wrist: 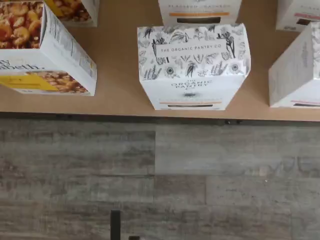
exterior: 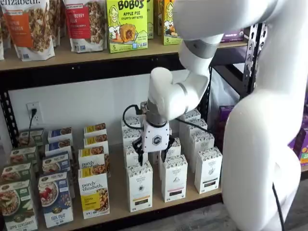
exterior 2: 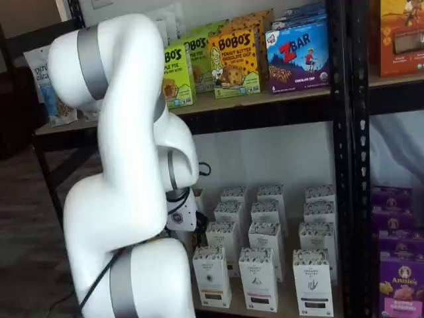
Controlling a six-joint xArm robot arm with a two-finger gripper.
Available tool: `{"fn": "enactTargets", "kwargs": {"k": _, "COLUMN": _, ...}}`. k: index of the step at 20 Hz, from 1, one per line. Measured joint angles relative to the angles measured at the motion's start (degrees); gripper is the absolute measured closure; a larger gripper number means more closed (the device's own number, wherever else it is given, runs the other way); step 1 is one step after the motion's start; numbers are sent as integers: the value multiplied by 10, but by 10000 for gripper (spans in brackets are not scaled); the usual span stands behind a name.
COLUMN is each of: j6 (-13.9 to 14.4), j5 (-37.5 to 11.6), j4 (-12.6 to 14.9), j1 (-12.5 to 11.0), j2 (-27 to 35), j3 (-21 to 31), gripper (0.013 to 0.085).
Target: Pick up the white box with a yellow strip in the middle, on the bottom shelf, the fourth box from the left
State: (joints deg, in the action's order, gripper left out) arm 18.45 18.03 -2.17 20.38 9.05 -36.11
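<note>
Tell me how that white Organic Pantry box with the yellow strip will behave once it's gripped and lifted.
The white box looks like thin cardboard with flat sides, so probably stiff yet crushable under a hard squeeze. It stands tall and narrow at the shelf edge, so a nudge may tip it. The gripper hangs higher up, out in front of it.

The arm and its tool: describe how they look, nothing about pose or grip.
The arm is made of glossy white rounded segments with grey bands at the joints; in a shelf view a grey band rings its upper segment. The tool has a white body bearing a small hexagonal dark logo, with black fingers below. A black cable loops beside it.
</note>
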Motion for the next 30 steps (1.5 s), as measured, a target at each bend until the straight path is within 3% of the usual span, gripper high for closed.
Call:
{"fn": "enactTargets", "kwargs": {"k": 6, "j6": -47, "j5": -20, "j4": -46, "j1": -3, "j2": 52, "j3": -28, "gripper": 130}}
{"fn": "enactTargets", "kwargs": {"k": 15, "j6": -96, "j5": -33, "j4": -88, "j1": -11, "j2": 129, "j3": -79, "gripper": 130}}
{"fn": "enactTargets", "kwargs": {"k": 24, "j6": -134, "j5": -38, "j4": -116, "j1": -22, "j2": 210, "j3": -157, "gripper": 130}}
{"fn": "enactTargets", "kwargs": {"k": 26, "j6": -127, "j5": -33, "j4": -101, "j1": -29, "j2": 231, "j3": -181, "gripper": 130}}
{"fn": "enactTargets", "kwargs": {"k": 30, "j6": -137, "j5": -30, "j4": -105, "j1": -35, "j2": 256, "j3": -208, "gripper": 130}}
